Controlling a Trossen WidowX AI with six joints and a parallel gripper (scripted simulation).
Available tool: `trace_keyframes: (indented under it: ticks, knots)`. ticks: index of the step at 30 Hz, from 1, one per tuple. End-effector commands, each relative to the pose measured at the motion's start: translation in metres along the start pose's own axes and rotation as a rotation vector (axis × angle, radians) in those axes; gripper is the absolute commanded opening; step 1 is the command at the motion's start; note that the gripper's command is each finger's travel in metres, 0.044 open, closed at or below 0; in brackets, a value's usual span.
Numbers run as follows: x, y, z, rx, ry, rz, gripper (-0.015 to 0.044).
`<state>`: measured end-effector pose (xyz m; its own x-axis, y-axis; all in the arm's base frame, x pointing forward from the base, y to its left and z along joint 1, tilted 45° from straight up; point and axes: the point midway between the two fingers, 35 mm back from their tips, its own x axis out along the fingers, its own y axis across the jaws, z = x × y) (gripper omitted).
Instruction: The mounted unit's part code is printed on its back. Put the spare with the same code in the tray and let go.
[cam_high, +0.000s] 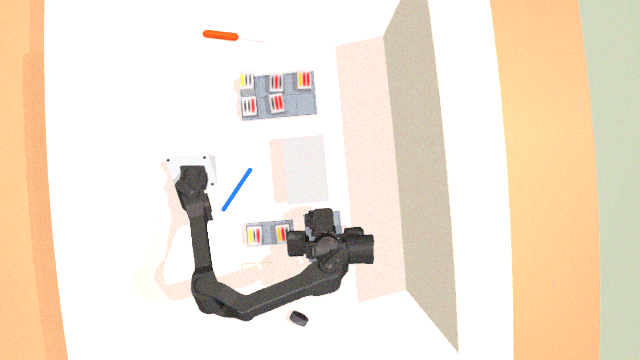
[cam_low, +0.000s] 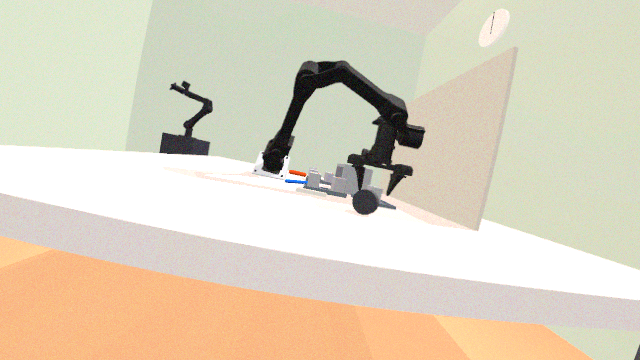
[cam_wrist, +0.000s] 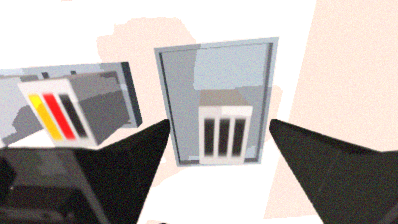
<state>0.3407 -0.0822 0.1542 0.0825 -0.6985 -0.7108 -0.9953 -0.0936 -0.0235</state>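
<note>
Spread wide, my gripper (cam_wrist: 219, 124) hangs above the spare with 3 black bars (cam_wrist: 223, 131) resting in the grey tray (cam_wrist: 172, 100).

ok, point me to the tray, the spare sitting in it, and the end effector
tray (cam_wrist: 268, 100), wrist view, right rim
black-striped spare (cam_wrist: 223, 135), wrist view, striped label face
end effector (cam_wrist: 220, 135), wrist view, midway between its open fingertips

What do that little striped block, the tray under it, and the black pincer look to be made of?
Block: probably matte plastic; flat pale grey faces, a white label with three black bars. Tray: maybe painted metal or plastic; even blue-grey, thin raised rim, no shine. Pincer, open: dull black, likely hard plastic or coated metal.
</note>
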Motion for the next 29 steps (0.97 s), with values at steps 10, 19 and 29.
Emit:
trace_keyframes:
  ticks: [10,19,29]
  knots:
    - [-0.103,0.003,0.001,-0.027,-0.003,-0.066,0.044]
    - [-0.098,0.001,0.001,-0.031,-0.002,-0.07,0.044]
    - [-0.098,0.001,0.001,-0.031,-0.002,-0.07,0.044]
